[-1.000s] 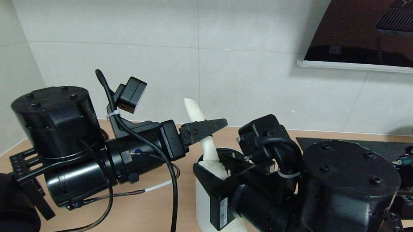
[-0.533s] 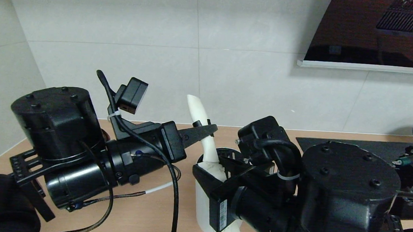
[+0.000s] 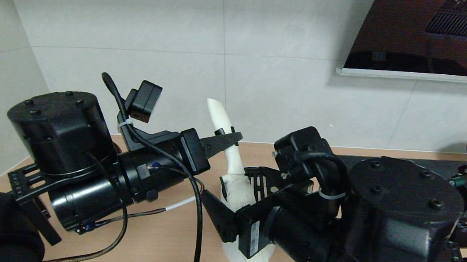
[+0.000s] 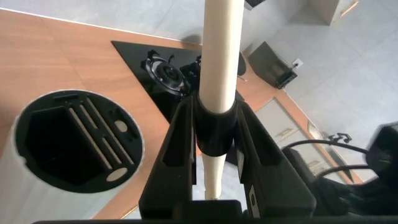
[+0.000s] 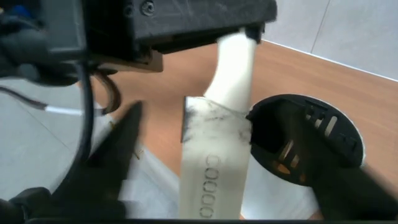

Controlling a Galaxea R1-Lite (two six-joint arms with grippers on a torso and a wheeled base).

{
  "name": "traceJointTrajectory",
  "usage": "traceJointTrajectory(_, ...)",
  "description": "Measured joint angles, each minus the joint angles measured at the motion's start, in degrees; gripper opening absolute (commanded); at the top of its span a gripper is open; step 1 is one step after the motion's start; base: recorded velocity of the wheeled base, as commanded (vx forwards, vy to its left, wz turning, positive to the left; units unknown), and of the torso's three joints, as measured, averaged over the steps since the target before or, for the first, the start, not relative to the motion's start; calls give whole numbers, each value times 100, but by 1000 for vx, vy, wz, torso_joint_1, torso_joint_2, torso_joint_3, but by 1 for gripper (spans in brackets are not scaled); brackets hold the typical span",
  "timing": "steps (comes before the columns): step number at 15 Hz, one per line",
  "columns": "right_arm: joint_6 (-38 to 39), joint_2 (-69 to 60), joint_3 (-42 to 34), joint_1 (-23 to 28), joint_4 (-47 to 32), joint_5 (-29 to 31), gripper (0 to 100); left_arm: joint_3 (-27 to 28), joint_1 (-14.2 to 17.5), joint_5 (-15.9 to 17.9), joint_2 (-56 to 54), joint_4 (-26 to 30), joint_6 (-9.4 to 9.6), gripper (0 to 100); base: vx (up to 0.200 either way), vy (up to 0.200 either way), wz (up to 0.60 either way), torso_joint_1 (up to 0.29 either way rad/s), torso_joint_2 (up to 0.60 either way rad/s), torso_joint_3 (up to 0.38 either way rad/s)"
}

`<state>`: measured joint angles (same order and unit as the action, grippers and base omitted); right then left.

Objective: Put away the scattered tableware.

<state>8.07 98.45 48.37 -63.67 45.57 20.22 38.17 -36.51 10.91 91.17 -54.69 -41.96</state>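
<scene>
- My left pincer (image 3: 233,137) is clamped shut on the handle of the white knife (image 3: 234,164), gripping partway down it, so the rounded handle tip sticks up past the fingers toward the tiled wall (image 3: 142,24).
- The knife is off the bench (image 3: 158,241) and tilted, with the handle end up and away from me and the broad end low and nearer me.
- In the right wrist view the broad end is a flat blade with a row of small holes and a dark smudge near its neck.
- My right pincer (image 5: 198,118) is spread wide. One finger is on each side of the blade, and I see neither one touching it.
- The utensil holder (image 3: 235,254) is a white cylinder with a black divided insert, and it stands upright on the bench just behind the knife.
- From the left wrist view its slotted compartments look dark, and I cannot tell what is in them.
- The blade is outside the holder's mouth, just beside the rim and in none of the compartments. I cannot tell whether it brushes the outer wall.
- A black cooktop (image 4: 134,56) with a burner is set into the bench, to my right of the holder.
- A dark range hood (image 3: 432,38) hangs on the wall above the cooktop.
</scene>
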Motion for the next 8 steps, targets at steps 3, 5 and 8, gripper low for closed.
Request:
traceJointTrajectory(3, -9, -188, -67, 59, -5, -11, 100, 223, 2, -260, -90, 386, 149, 0, 0, 0, 0, 0, 0, 0)
traceJointTrajectory(5, -33, -523, -140, 354, -104, -68, 100, 678, 7, -752, -221, 1048, 449, 0, 0, 0, 0, 0, 0, 0)
traceJointTrajectory(8, -39, -1146, -182, 1189, -644, -417, 100, 1685, 11, -1815, -358, 2114, 1022, 0, 0, 0, 0, 0, 0, 0)
